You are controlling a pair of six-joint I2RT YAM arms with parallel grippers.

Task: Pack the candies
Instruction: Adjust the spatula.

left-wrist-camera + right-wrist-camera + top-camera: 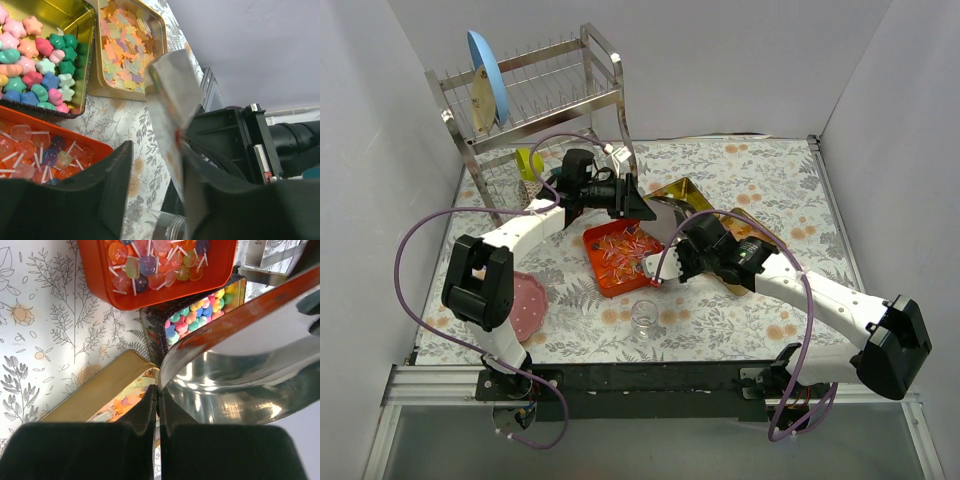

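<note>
The candies lie in three trays. Clear-wrapped pieces on sticks (35, 155) fill an orange tray (597, 240). Pastel star-shaped sweets (40, 65) fill a gold tin, and flat orange-yellow pieces (125, 50) fill a second tin. A silver metal scoop (665, 215) hangs above the trays between both arms. My right gripper (158, 390) is shut on its lower edge. My left gripper (156, 150) stands open around the scoop's other edge (167, 100), which rests against the right finger (215, 200); the left finger is apart from it.
A small clear jar (644, 316) stands on the floral cloth in front of the orange tray. A pink plate (525, 300) lies at the left. A dish rack (535, 100) with a blue plate and a yellow-green cup (530, 163) stands at the back left.
</note>
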